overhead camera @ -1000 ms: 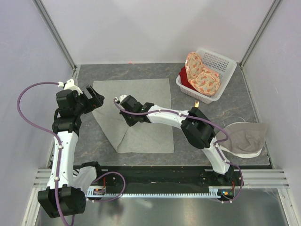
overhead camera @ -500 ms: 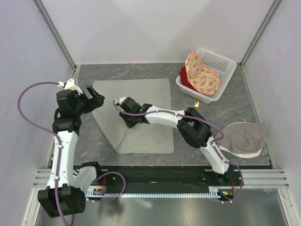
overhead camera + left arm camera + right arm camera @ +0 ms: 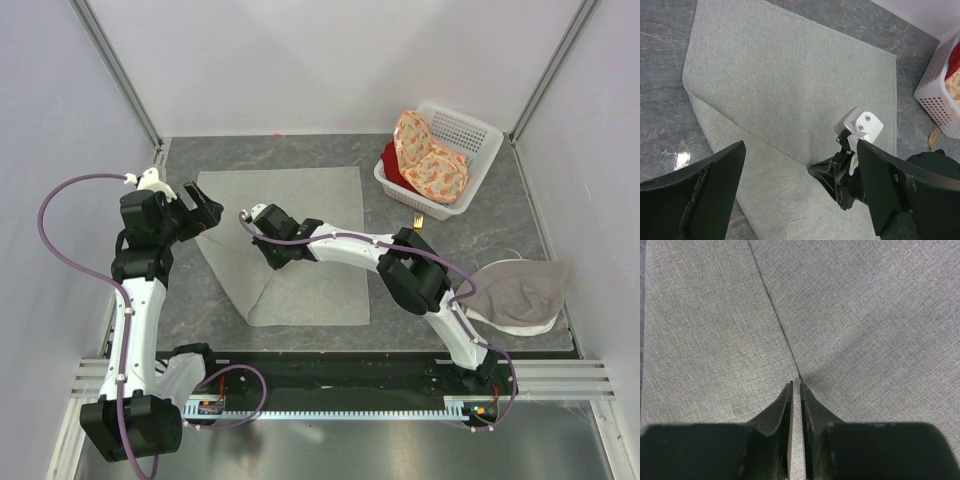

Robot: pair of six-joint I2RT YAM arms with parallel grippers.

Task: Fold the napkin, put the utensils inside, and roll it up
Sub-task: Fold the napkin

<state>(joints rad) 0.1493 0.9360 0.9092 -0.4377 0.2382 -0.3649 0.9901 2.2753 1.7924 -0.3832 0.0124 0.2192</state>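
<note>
The sage-grey napkin (image 3: 310,205) lies flat mid-table, its near-left corner folded over onto itself. It also shows in the left wrist view (image 3: 790,85) and fills the right wrist view (image 3: 865,315). My right gripper (image 3: 269,261) rests on the napkin, its jaws pinched on the tip of the folded corner (image 3: 795,385); it also shows in the left wrist view (image 3: 814,168). My left gripper (image 3: 203,208) hovers open and empty over the napkin's left edge (image 3: 801,145). Only the fork's gold head (image 3: 417,217) peeks out by the basket; its handle is hidden under my right arm.
A white basket (image 3: 470,135) at the back right holds an orange floral cloth (image 3: 430,160) and a red cloth (image 3: 393,165). A paler beige-grey cloth (image 3: 520,290) lies at the right, by my right arm's base.
My right gripper has barely moved on the napkin, still pinching the folded corner. The left arm has not moved.
</note>
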